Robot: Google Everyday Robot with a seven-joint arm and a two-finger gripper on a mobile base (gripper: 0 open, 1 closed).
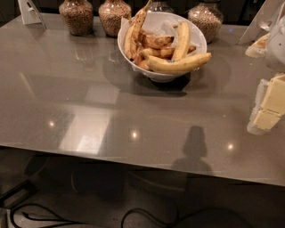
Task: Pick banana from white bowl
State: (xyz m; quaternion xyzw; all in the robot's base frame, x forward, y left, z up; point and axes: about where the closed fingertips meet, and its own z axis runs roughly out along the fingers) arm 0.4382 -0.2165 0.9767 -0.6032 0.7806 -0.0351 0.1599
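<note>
The white bowl (pixel 156 20) stands at the back middle of the grey table (pixel 89 89), tilted a little toward me. The banana (pixel 178 65), long, gently curved and pale yellow, lies across the bowl's front rim, its right end sticking out past the edge. A shorter straight yellow banana (pixel 182 40) lies behind it, with brown-spotted bananas (pixel 133 32) to the left. My gripper (pixel 267 107), white with pale yellow pads, hangs at the right edge of the view, well to the right of the bowl and nearer to me, holding nothing that I can see.
Several brown glass jars of grain (pixel 76 16) (pixel 205 20) stand behind the bowl along the table's back edge. White card stands sit at the back left (pixel 29 10) and back right (pixel 262 22). Cables lie on the floor below the front edge (pixel 133 218).
</note>
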